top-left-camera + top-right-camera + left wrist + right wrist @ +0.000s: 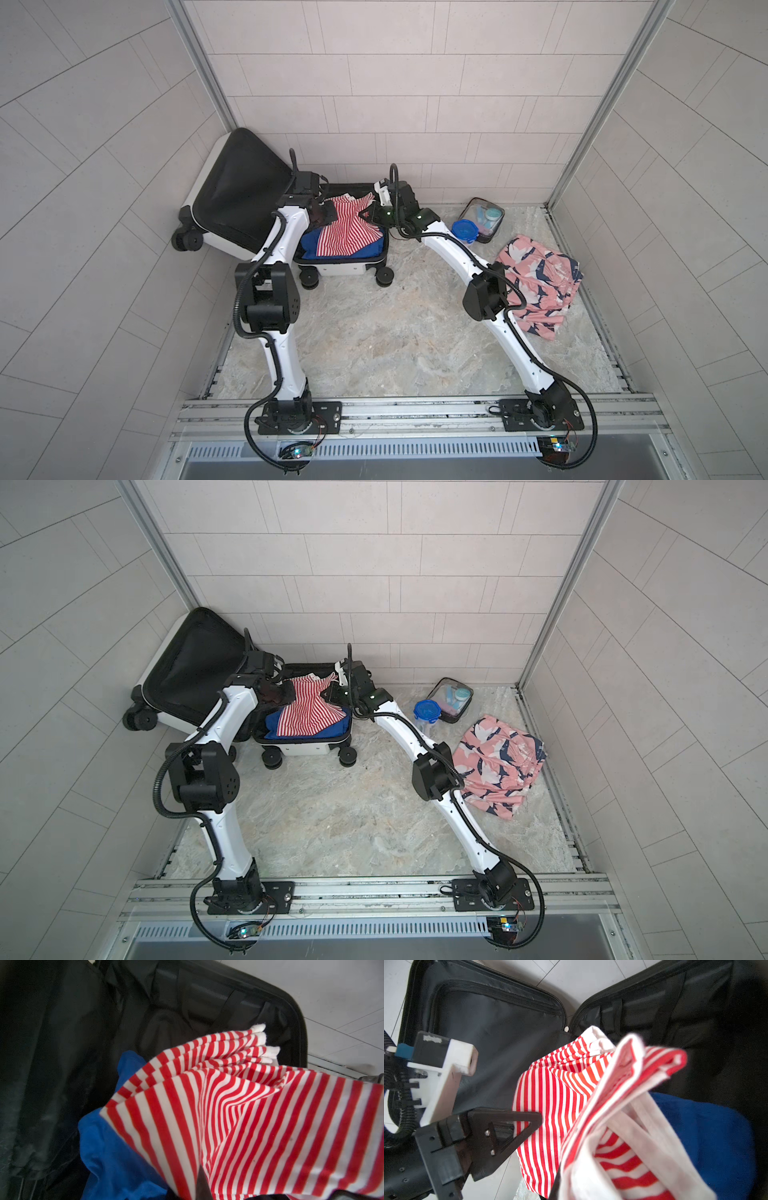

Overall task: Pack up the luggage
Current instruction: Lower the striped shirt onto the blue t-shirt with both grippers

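The white luggage (349,270) (311,749) lies open at the back left, its black-lined lid (237,195) leaning into the corner. Inside it a blue garment (309,248) (108,1157) lies under a red-and-white striped garment (349,230) (309,715) (249,1115) (550,1105). Over the open half, my left gripper (322,212) (200,1185) is shut on the striped garment's left edge. My right gripper (370,214) (556,1185) is shut on its right edge. The cloth hangs bunched between them, partly lifted off the blue one.
On the floor to the right of the luggage stand a blue-lidded container (464,230) and a clear toiletry pouch (484,218). A pink floral garment (540,286) lies folded near the right wall, partly behind my right arm. Tiled walls close in the back and both sides.
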Robot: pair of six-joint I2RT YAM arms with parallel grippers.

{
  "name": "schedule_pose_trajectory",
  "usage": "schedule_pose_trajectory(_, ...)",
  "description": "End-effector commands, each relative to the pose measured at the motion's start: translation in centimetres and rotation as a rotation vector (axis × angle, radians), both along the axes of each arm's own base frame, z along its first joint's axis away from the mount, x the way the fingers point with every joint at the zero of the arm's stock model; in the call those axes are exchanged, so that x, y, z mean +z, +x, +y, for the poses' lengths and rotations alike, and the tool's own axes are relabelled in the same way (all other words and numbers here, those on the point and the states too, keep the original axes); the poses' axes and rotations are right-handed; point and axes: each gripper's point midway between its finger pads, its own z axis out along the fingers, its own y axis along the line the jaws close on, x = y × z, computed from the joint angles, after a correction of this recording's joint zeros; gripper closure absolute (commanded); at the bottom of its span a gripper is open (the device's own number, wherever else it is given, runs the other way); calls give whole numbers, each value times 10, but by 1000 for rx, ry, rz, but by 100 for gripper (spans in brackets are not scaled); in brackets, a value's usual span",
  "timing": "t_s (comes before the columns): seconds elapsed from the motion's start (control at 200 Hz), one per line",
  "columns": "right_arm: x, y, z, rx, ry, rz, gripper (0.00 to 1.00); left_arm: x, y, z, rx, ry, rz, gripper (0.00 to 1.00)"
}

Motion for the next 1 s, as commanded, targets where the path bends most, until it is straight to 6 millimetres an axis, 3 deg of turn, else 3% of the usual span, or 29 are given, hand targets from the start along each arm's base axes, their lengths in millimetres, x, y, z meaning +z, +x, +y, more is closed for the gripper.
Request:
schedule_pose_trajectory(0.0,0,10,0,-22,22,-25,100,0,7,9,1,4,-11,100)
schedule_pose_trajectory(0.185,-27,10,-2,-25,-33,9,100,-19,9,25,32,-3,22,100)
schedule_pose_trajectory(0.645,-67,10,-27,-81,-247,29,100,-58,17,44,54,33,105,100)
schedule_pose_trajectory(0.831,-64,9,-29,-80,-264,16,78,-70,22,47,52,48,133,100)
schedule_pose_trajectory(0.996,-47,8,-30,-79,-262,-16,54,-77,25,50,51,63,151,100)
